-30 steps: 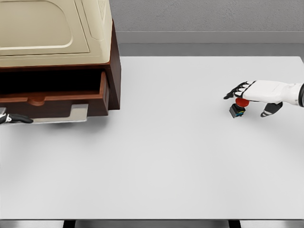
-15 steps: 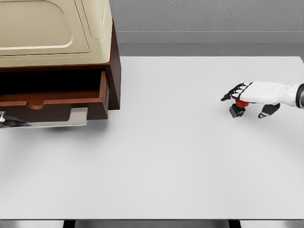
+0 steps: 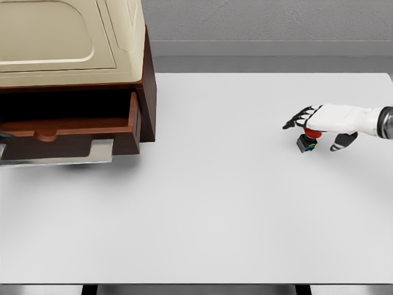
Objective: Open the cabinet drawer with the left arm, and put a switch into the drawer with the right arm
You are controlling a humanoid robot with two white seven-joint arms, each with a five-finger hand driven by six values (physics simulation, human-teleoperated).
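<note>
Since the earlier frames the left hand (image 3: 3,135) has slid almost fully past the left edge; only a dark sliver shows, so its fingers cannot be read. One white right hand (image 3: 319,120) has shifted slightly leftward and hovers with black fingers (image 3: 293,121) extended over one small switch with a red round button and black body (image 3: 307,140), which sits on the white table (image 3: 215,203) directly beneath its palm; whether they touch is unclear. Well to that hand's left, one dark brown wooden cabinet with a cream top (image 3: 73,55) stands with its single drawer (image 3: 67,132) pulled out, cut off at the frame's side.
</note>
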